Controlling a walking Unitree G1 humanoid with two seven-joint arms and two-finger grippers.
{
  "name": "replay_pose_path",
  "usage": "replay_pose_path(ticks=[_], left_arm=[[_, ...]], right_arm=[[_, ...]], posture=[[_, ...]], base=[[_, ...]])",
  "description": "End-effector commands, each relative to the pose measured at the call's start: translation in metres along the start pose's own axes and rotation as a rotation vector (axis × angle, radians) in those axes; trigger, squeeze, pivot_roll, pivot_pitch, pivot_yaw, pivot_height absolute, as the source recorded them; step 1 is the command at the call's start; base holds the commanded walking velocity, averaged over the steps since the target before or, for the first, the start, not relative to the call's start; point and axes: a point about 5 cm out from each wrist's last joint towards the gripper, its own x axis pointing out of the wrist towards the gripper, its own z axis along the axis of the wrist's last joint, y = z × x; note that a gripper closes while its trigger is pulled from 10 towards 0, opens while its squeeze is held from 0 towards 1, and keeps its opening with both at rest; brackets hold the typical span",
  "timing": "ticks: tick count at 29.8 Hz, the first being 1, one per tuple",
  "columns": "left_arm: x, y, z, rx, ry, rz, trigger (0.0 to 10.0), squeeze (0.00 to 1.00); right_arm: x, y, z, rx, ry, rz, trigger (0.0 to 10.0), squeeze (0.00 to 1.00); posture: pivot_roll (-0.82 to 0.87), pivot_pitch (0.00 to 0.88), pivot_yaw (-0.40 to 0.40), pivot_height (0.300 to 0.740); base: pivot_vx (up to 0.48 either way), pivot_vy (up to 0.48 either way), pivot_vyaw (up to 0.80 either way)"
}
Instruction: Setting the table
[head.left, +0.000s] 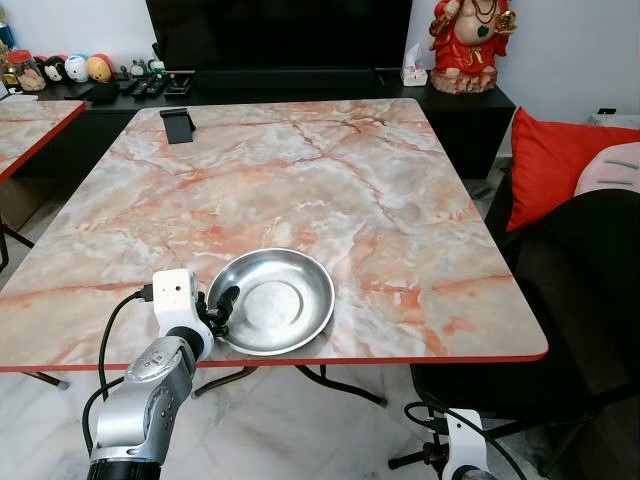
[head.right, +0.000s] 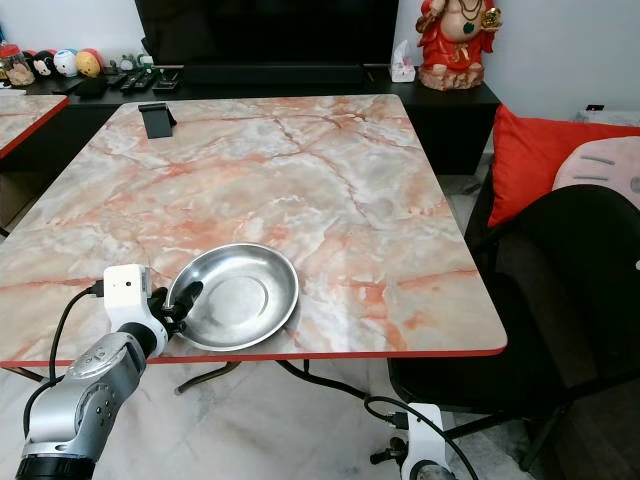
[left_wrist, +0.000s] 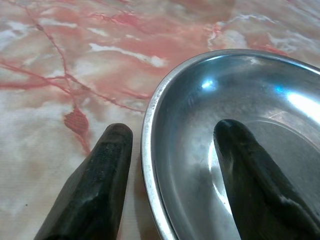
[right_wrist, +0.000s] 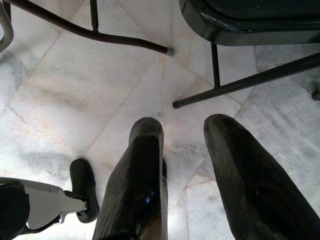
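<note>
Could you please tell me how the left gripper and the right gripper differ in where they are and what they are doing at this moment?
The left gripper is raised to the marble table, its open fingers straddling the rim of the steel plate, one inside, one outside. The right gripper hangs low beside the black chair, pointing at the tiled floor, holding nothing. Both have two long black fingers, spread open.

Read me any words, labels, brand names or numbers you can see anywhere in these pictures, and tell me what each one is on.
None can be read.
Steel bowl, straddled at its rim by the open left gripper: no marking visible.
Marble-patterned table: veining only, no text.
Tissue box and figurines on the far sideboard: too small to read.
</note>
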Motion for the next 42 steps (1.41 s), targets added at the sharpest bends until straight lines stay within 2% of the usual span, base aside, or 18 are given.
replay_pose_path(ticks=[1,3,4,6,9,14,16,18,22,26,35,42], left_arm=[[0.002,0.001,0.004,0.036,-0.017,0.012,10.0,0.0],[0.002,0.003,0.011,0.128,-0.069,0.048,10.0,0.0],[0.002,0.003,0.011,0.128,-0.069,0.048,10.0,0.0],[0.002,0.001,0.02,0.199,-0.127,0.064,10.0,0.0],[-0.001,-0.006,0.04,0.272,-0.279,0.072,10.0,0.0],[-0.007,-0.008,0.051,0.318,-0.378,0.076,10.0,0.0],[-0.008,-0.008,0.052,0.335,-0.389,0.074,10.0,0.0],[-0.013,-0.008,0.049,0.411,-0.43,0.069,10.0,0.0],[-0.017,0.0,0.04,0.388,-0.429,0.134,10.0,0.0],[-0.016,0.004,0.033,0.308,-0.422,0.169,10.0,0.0],[-0.009,-0.005,0.037,0.258,-0.464,0.172,10.0,0.0],[-0.009,-0.005,0.039,0.253,-0.476,0.176,10.0,0.0]], right_arm=[[0.0,0.001,0.002,-0.006,0.0,0.007,10.0,0.0],[0.0,0.001,0.002,-0.006,0.002,0.007,10.0,0.0],[0.0,0.001,0.002,-0.006,0.002,0.007,10.0,0.0],[0.0,0.001,0.002,-0.006,0.002,0.007,10.0,0.0],[0.0,0.001,0.001,-0.004,0.002,0.009,10.0,0.0],[0.0,0.002,0.001,-0.003,0.001,0.009,10.0,0.0],[0.0,0.002,0.001,-0.002,0.001,0.009,10.0,0.0],[0.0,0.002,0.001,0.0,0.0,0.009,10.0,0.0],[0.0,0.002,0.001,0.009,-0.006,0.007,10.0,0.0],[0.0,0.002,0.001,0.007,-0.007,0.005,10.0,0.0],[0.0,0.001,0.003,0.002,-0.018,0.003,10.0,0.0],[0.0,0.001,0.004,-0.004,-0.017,0.007,10.0,0.0]], posture=[[-0.05,0.0,0.02,0.707],[-0.05,0.0,0.02,0.707],[-0.05,0.0,0.02,0.707],[-0.05,0.0,0.019,0.707],[-0.05,0.0,0.02,0.707],[-0.05,0.0,0.019,0.707],[-0.05,0.0,0.019,0.707],[-0.05,0.0,0.017,0.707],[-0.06,0.0,0.015,0.707],[-0.06,0.0,0.005,0.707],[-0.06,0.0,-0.002,0.707],[-0.05,0.0,0.0,0.707]], base=[[0.0,0.0,0.0],[0.0,0.0,0.0],[0.0,0.0,0.0],[0.0,0.0,0.0],[0.0,0.0,0.0],[0.0,0.0,0.0],[0.0,0.0,0.0],[0.0,0.0,0.0],[0.0,0.0,0.0],[0.0,0.102,0.0],[0.0,0.48,0.0],[0.0,0.48,0.0]])
